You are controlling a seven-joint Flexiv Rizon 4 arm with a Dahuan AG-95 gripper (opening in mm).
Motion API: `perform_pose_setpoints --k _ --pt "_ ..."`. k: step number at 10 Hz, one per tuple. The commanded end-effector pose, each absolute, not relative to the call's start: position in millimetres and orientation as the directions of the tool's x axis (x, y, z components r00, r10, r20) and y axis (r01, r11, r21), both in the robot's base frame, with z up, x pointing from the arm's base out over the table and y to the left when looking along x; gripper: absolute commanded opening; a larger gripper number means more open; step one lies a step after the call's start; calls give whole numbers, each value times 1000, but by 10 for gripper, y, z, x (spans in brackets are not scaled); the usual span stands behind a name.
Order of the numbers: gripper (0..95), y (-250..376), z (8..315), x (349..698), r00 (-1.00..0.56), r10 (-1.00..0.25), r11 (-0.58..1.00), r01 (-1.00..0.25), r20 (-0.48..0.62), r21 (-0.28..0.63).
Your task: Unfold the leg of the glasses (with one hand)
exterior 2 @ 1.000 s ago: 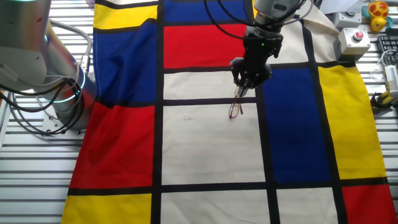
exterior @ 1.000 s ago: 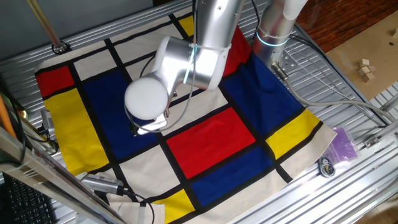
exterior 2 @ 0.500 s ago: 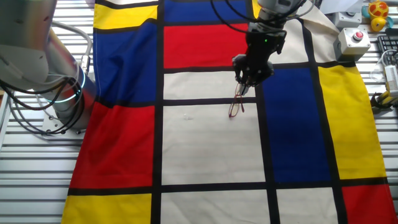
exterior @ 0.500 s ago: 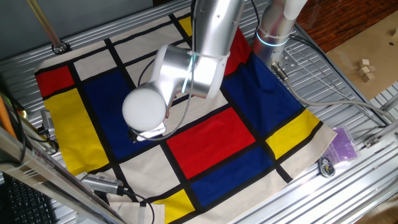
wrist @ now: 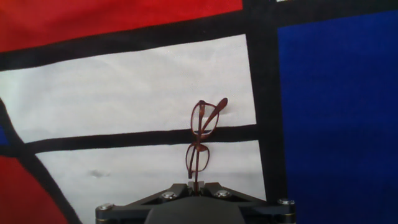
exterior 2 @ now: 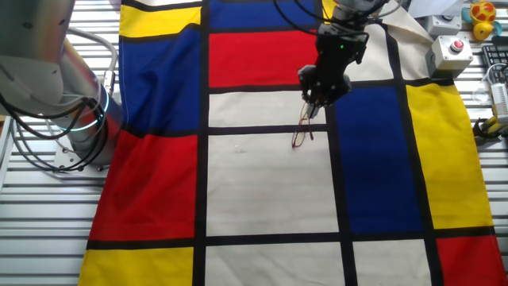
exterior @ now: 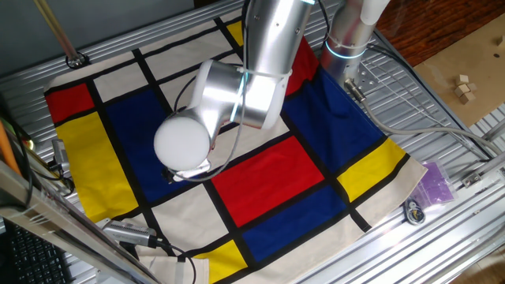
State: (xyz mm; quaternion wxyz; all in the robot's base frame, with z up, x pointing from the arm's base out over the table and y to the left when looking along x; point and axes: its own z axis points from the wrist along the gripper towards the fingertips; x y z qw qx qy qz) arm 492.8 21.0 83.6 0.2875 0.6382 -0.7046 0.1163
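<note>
The glasses [wrist: 200,138] are thin reddish-brown wire spectacles held above a cream square of the cloth, across a black stripe. They also show as a small shape in the other fixed view, glasses [exterior 2: 300,135]. A thin dark leg [wrist: 195,178] runs from the frame straight back into my gripper [wrist: 196,185], whose jaws are closed tight on it. The gripper [exterior 2: 311,108] hangs just beyond the glasses near the blue square. In one fixed view the arm's round joint [exterior: 183,143] hides both gripper and glasses.
A checked cloth [exterior 2: 262,191] of red, blue, yellow and cream squares covers the metal table. The arm's base [exterior 2: 79,127] stands at the cloth's left edge. A box with a red button [exterior 2: 451,52] and cables lie at the far right.
My gripper has drawn back a little toward the red square, still holding the leg. The glasses have stayed almost in place above the cream square.
</note>
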Motion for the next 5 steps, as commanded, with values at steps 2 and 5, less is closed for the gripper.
perform_pose_setpoints --k 2,5 --pt "0 246 869 4963 -10 -825 158 -964 565 214" --pt "0 263 886 4963 5 -818 152 -963 576 224"
